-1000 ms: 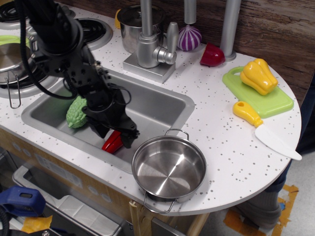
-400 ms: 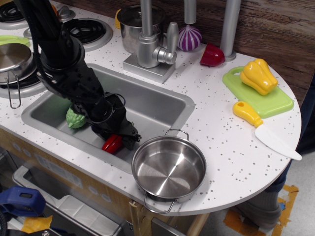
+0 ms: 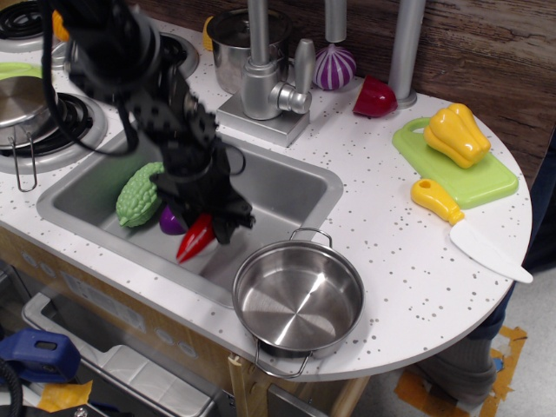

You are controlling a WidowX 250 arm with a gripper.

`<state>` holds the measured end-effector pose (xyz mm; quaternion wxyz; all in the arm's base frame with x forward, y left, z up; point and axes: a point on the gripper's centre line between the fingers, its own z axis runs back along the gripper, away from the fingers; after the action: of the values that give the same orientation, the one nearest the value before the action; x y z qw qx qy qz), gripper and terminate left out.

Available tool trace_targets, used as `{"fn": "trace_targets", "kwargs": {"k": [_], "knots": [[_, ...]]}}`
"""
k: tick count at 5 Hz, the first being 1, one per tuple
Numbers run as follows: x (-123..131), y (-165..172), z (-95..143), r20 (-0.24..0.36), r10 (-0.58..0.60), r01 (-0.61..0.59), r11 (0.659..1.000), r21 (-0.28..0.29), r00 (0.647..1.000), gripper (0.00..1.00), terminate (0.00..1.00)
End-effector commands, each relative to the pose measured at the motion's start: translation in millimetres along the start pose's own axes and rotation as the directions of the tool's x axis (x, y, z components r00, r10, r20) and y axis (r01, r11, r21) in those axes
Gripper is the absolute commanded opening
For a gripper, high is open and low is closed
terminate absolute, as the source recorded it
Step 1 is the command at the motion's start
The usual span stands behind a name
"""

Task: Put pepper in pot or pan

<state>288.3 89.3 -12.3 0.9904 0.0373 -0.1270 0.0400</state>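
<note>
The slim red chili pepper (image 3: 195,238) hangs point-down over the sink, and my gripper (image 3: 207,222) is shut on its upper end. It hangs clear of the sink floor. The wide shallow steel pot (image 3: 298,297) with wire loop handles stands on the counter at the sink's front right corner, just right of the pepper, with nothing inside it.
A bumpy green vegetable (image 3: 140,195) and a purple item (image 3: 170,221) lie in the sink (image 3: 278,187). The faucet (image 3: 265,78), a taller steel pot (image 3: 233,39), a purple onion (image 3: 334,67), a dark red wedge (image 3: 374,97), a yellow bell pepper (image 3: 455,135) on a green board and a knife (image 3: 469,229) surround it.
My gripper has risen from the sink floor with the red pepper in its fingers and shifted slightly right. The purple item underneath is now uncovered.
</note>
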Motion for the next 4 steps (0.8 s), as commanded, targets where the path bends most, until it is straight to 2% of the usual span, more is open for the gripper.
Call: {"fn": "trace_targets", "kwargs": {"k": [1,2,3,4], "knots": [[29.2,-12.3,69.3,0.036,0.033,-0.035,0.998,0.049,0.999,0.0,0.0],[14.9,-36.7,93.7,-0.032,0.146,-0.145,0.989,0.027,0.989,0.0,0.0],[-6.0,-67.9,100.9,-0.059,0.267,-0.266,0.964,0.028,0.962,0.0,0.0],[-27.8,-91.6,95.9,-0.074,0.359,-0.359,0.933,0.002,0.931,0.0,0.0]]}}
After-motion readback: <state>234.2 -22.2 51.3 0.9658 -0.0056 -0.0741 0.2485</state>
